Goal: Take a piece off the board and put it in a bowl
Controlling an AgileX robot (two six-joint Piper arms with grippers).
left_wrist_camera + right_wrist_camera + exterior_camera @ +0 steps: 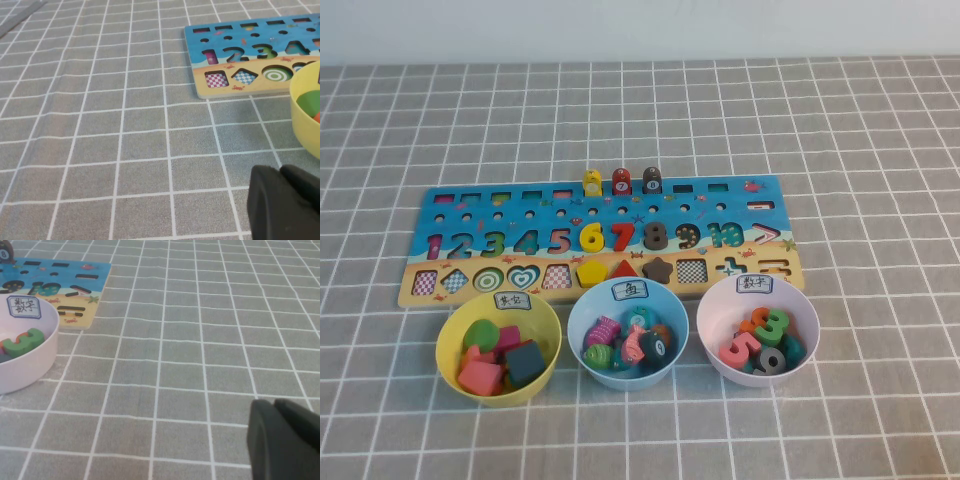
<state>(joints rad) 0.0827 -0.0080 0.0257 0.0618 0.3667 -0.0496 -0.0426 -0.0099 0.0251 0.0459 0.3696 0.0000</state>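
The piece, a yellow numeral 6 [591,237], sits in its slot in the number row of the board [470,216], a long blue board with a sandy strip. In front of the board's right end stands the pale pink bowl [712,322] with a white label, holding several number blocks. Neither arm appears in the high view. In the left wrist view my left gripper [280,172] hovers over bare cloth, shut and empty, short of the board's left end [200,40]. In the right wrist view my right gripper [274,405] is shut and empty, off to the side of the pink bowl [30,365].
A yellow bowl [448,340] of shape blocks and a light blue bowl [582,322] of fish pieces stand in front of the board. Three small numbered pegs [621,181] stand on its far edge. A grey checked cloth [880,150] covers the table.
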